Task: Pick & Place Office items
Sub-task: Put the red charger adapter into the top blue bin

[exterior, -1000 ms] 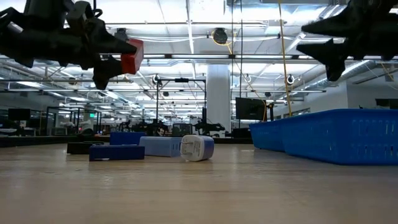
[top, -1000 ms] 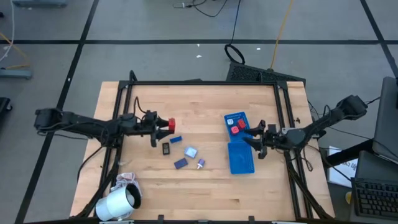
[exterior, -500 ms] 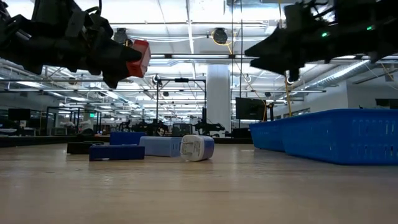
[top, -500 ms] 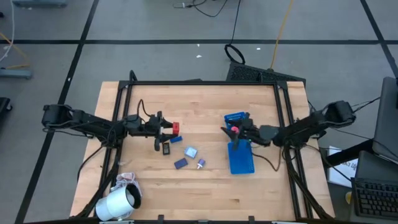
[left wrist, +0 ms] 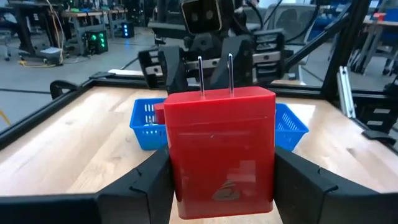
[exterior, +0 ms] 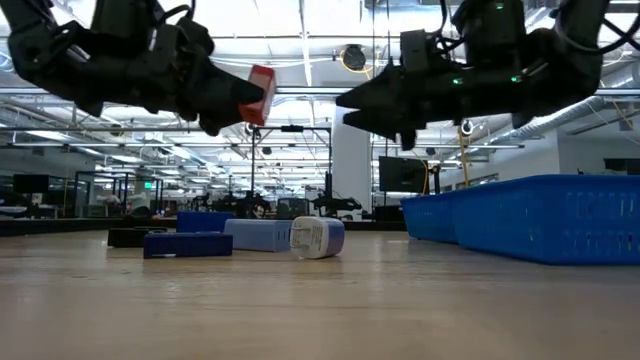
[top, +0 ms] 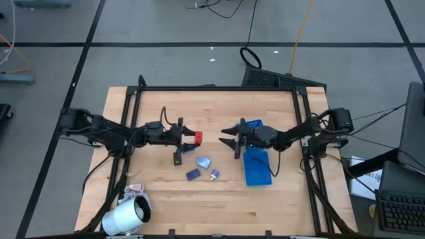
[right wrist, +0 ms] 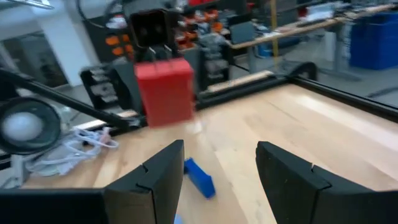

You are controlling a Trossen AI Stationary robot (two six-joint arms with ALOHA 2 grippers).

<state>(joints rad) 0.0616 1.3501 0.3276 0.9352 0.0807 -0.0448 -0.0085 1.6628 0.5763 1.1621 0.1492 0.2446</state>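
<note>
1. My left claw point(top: 192, 137) is clenched on the red block point(top: 198, 137), holding it in the air left of the tray point(top: 257, 167).
2. My right claw point(top: 229, 140) hangs released and empty just left of the tray, facing the red block across a gap.
3. The other blocks point(top: 197, 166) lie on the table point(top: 219, 212), left of the tray.
4. A white roll point(top: 125, 217) sits far left of the tray.

A large open robotics lab or workshop is indicated: long rows of ceiling strip lights point(exterior: 300, 45), a white structural column point(exterior: 351, 160), distant workbenches with monitors point(exterior: 403, 175), grey tiled floor point(top: 166, 26) with trailing cables point(top: 299, 33).
</note>
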